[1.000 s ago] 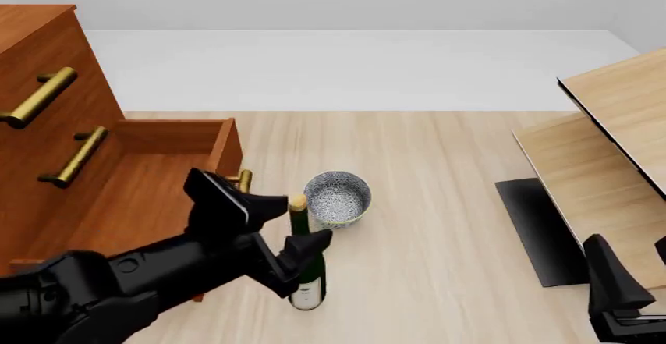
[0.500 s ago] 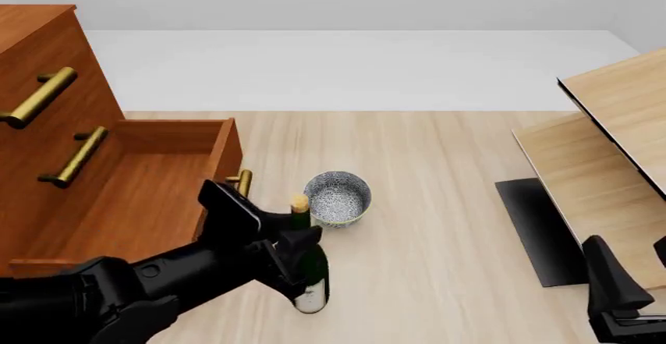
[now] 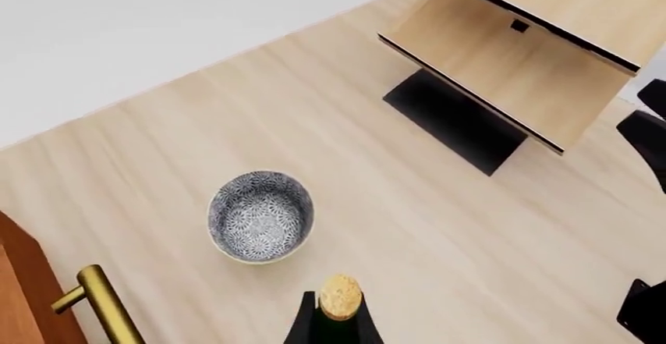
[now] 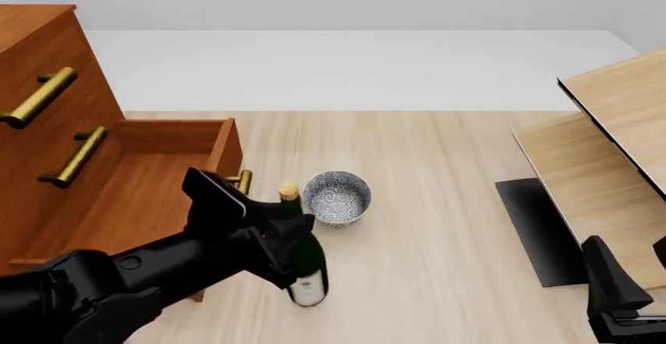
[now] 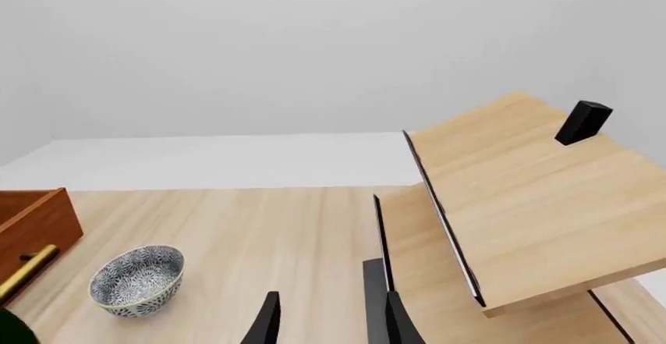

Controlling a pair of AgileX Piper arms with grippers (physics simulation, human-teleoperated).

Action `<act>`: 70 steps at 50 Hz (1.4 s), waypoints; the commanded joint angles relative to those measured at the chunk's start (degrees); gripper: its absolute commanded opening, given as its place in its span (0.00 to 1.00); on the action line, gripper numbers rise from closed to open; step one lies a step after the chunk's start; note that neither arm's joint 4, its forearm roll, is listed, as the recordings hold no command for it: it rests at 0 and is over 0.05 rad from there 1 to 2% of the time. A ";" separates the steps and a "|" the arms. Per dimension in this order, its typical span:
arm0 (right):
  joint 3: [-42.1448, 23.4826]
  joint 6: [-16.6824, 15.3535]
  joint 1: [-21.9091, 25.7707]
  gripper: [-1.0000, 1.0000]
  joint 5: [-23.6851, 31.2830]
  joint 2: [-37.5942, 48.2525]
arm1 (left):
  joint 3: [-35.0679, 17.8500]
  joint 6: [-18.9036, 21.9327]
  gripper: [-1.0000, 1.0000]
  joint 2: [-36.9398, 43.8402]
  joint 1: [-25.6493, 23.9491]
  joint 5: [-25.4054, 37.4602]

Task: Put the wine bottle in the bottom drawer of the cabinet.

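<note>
Your left gripper [image 4: 295,244] has its jaws clamped on the wine bottle [image 4: 302,262], upright just beside the bowl [image 4: 338,198]; right jaws narrowly apart

Nothing readable anywhere tbh. The wine bottle [image 4: 301,262] has a small white label, but it's way too tiny to show text.

Left arm [image 4: 115,278]: glossy black, bulky rounded links, flat angular gripper [image 4: 296,242] fingers. Right arm [image 4: 616,293]: same black, tapered.
</note>
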 commanded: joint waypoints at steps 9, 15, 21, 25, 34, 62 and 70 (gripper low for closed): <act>0.00 -0.02 0.05 1.00 -0.17 0.00 | -5.71 4.26 0.00 -14.25 2.32 15.85; -0.01 -0.02 0.05 1.00 -0.30 0.00 | -9.04 6.01 0.00 -19.49 5.47 22.39; -0.01 -0.03 0.36 1.00 -0.44 0.00 | -14.41 7.67 0.00 -23.39 11.13 29.03; -0.01 0.07 0.48 1.00 -0.54 0.00 | -17.01 9.02 0.00 -24.70 13.39 32.05; -0.02 0.04 0.49 1.00 -0.75 0.00 | -22.95 10.12 0.00 -24.67 20.75 38.33; -0.01 0.18 0.91 1.00 -1.10 0.00 | -27.18 12.21 0.00 -16.18 32.41 44.88; 0.00 -0.03 0.97 1.00 -1.07 0.00 | -28.50 10.65 0.00 -11.82 33.80 47.75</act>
